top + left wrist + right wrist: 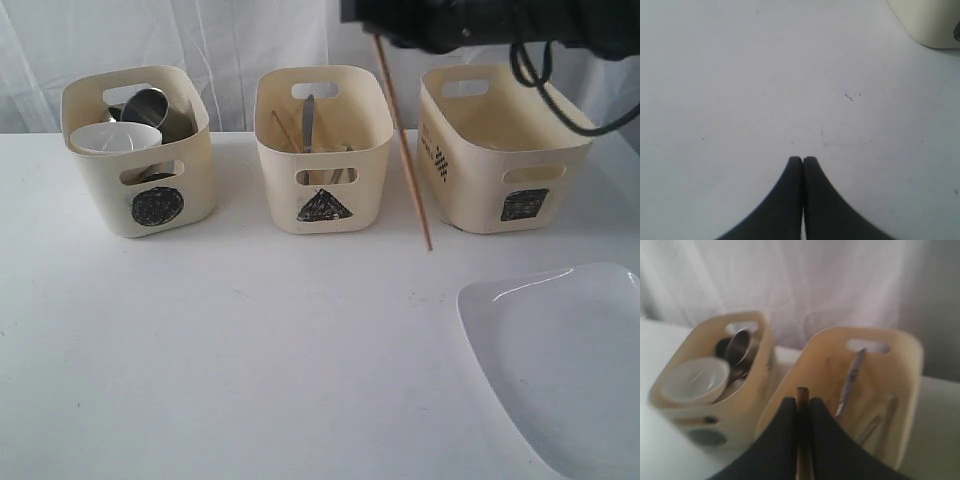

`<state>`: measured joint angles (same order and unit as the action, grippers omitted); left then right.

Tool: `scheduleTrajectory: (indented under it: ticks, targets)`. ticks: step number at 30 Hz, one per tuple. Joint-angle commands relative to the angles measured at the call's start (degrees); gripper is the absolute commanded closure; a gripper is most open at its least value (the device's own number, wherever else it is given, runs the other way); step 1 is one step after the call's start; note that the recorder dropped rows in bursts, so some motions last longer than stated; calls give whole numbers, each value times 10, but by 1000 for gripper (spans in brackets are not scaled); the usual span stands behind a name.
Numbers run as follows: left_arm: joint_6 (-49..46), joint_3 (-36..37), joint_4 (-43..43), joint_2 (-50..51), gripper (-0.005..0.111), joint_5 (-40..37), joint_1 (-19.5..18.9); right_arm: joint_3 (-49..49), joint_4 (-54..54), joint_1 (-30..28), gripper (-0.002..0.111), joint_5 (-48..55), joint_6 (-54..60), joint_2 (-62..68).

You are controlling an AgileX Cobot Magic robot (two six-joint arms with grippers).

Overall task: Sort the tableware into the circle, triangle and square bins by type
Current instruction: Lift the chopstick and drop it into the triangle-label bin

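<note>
Nearest, the large white plate (560,370) lies on the surface (250,350), unsorted and probably bound for the square bin (480,190), which shows nothing inside. The left claw (802,160) is closed on nothing. Farther back, the circle bin (195,180) holds the small white bowl (113,138) and a steel mug (152,108); the triangle bin (280,190) holds the knife (308,120). The right claw (802,401) pinches a wooden chopstick (403,145) raised beside the triangle bin, not yet dropped.

White table (250,380) carries circle bin (196,180), triangle bin (275,190), square bin (470,190), white plate (570,370).
</note>
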<state>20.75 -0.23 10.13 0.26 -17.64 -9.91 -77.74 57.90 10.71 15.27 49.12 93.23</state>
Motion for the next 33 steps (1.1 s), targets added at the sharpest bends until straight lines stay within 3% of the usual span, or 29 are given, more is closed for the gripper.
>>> scheduleTrajectory:
  ticks: [1,13,22,33]
  targets:
    - [0,2,-2,-3,107,-2,0,-40,6,-43,108,-33,8,27]
    - [0,2,-2,-3,107,-2,0,-236,79,-51,108,-47,21,177]
    - [0,2,-2,-3,107,-2,0,-310,94,-51,108,-111,62,258]
    - [0,2,-2,-3,107,-2,0,-476,170,-51,108,-95,61,355]
